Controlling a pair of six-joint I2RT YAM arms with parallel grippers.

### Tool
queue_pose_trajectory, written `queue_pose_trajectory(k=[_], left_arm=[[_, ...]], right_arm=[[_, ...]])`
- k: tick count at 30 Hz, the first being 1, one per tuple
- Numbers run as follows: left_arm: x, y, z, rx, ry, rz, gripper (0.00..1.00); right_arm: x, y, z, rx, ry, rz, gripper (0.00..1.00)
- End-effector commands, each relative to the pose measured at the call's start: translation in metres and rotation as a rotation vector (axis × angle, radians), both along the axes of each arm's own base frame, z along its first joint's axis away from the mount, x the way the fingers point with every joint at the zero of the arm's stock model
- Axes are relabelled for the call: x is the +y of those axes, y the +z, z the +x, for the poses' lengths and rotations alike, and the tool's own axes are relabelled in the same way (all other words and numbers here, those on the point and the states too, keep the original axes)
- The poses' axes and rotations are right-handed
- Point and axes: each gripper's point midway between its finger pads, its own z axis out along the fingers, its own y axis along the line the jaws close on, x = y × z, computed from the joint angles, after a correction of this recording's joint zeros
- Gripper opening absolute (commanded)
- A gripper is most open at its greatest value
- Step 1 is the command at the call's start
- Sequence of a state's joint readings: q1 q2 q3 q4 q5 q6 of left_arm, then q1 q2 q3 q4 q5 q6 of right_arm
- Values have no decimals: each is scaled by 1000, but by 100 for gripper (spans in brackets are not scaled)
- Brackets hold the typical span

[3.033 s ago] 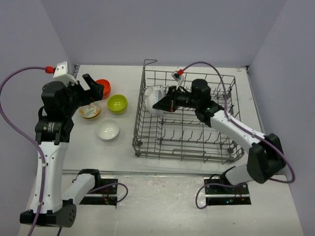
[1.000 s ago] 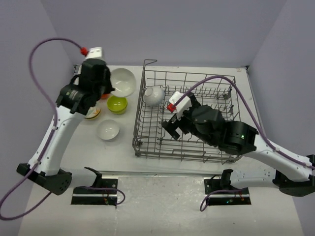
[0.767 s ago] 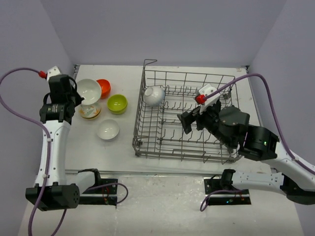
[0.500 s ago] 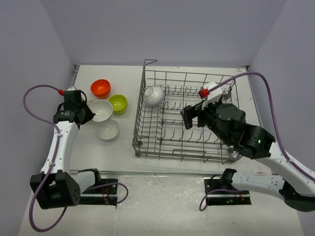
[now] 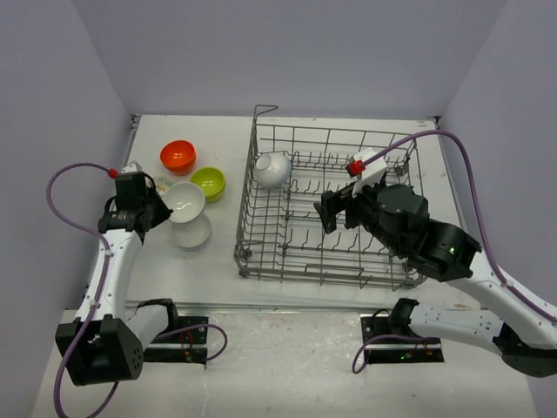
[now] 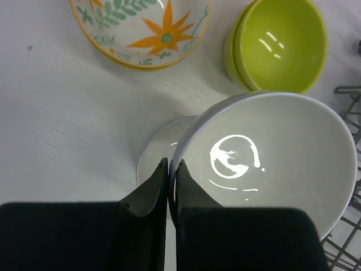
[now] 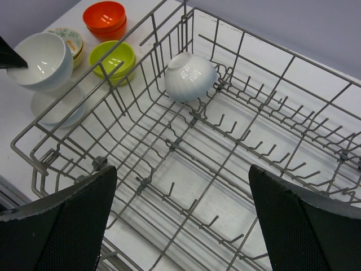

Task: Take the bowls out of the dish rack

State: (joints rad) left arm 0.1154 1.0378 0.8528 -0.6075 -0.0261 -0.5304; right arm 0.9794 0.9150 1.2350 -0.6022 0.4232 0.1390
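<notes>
A: What has been changed?
B: The white bowl (image 6: 265, 164), pinched at its rim by the left gripper (image 6: 169, 169), has been lowered over a second bowl (image 6: 151, 155), left of the rack (image 5: 261, 254); the right gripper (image 7: 180, 197) is held wide, empty; a last bowl (image 7: 190, 77) is left far-left inside.

Dish rack (image 7: 175, 143) tines crowd the racked bowl (image 7: 190, 76); overhead lies open.

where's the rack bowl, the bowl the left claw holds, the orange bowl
rack bowl (image 7: 190, 76): right wrist view, outer side
held white bowl (image 6: 265, 152): left wrist view, inside surface
orange bowl (image 5: 177, 156): top view, inside
</notes>
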Motion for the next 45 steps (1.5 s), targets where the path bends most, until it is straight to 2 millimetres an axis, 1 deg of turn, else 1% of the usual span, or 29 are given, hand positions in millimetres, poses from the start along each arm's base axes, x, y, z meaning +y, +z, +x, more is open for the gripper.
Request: queue_pose_trajectory(k=[1, 2, 3, 4, 5, 7, 9, 11, 13, 21, 28, 29, 30, 31, 33, 34, 35, 36, 39, 40, 42, 43, 44, 45], left_arm=[[3, 15, 6, -93, 4, 18, 0], [4, 12, 3, -89, 11, 25, 0], [4, 0, -2, -65, 15, 24, 0], [3, -5, -2, -60, 10, 20, 0], [-2, -17, -6, -35, -1, -1, 0], [-7, -28, -8, -4, -15, -20, 0], [-8, -30, -8, 3, -10, -18, 0], [-5, -31, -8, 7, 5, -6, 0], [-6, -37, -9, 28, 6, -7, 0], [-4, -55, -14, 122, 44, 34, 0], [0, -60, -19, 165, 77, 56, 0], [1, -60, -19, 167, 79, 58, 1], [1, -59, -19, 165, 82, 59, 5], [0, -57, -20, 155, 83, 61, 16], [-1, -53, -19, 141, 81, 63, 31], [-2, -52, -19, 136, 79, 62, 42], [-2, -51, -20, 133, 77, 60, 47], [-4, -48, -19, 123, 72, 53, 61], [-8, -41, -21, 112, 60, 42, 72], [-9, -38, -21, 104, 52, 39, 82], [-9, -26, -21, 69, 50, 38, 90], [-9, -21, -21, 57, 47, 39, 97], [-9, -17, -23, 48, 44, 42, 100], [-10, -10, -21, 32, 40, 42, 100]], right_arm=[[3, 7, 1, -19, 8, 41, 99], [3, 8, 0, -20, 11, 46, 99], [3, 8, 0, -20, 14, 48, 99], [3, 7, -1, -19, 15, 47, 99], [5, 6, -1, -15, 23, 46, 99], [7, 1, 0, -5, 30, 35, 99], [11, -3, -1, 4, 48, 29, 99], [11, -5, -2, 8, 51, 25, 99], [11, -6, -2, 8, 51, 25, 99], [6, 0, -8, -6, 64, 51, 99], [5, 3, -13, -15, 87, 71, 99], [5, 3, -14, -14, 89, 70, 99], [5, 3, -14, -15, 89, 72, 99], [5, 2, -14, -13, 90, 71, 99], [5, 2, -14, -15, 92, 71, 99], [5, 3, -14, -15, 95, 72, 99], [6, 1, -14, -12, 95, 69, 99], [6, 1, -13, -12, 94, 67, 99], [8, -2, -11, -5, 84, 59, 99], [8, -3, -9, 0, 80, 57, 99], [13, -6, -7, 17, 85, 54, 99], [12, -6, -4, 25, 74, 61, 99], [15, -9, -1, 37, 73, 58, 99], [16, -9, 1, 47, 74, 63, 99]])
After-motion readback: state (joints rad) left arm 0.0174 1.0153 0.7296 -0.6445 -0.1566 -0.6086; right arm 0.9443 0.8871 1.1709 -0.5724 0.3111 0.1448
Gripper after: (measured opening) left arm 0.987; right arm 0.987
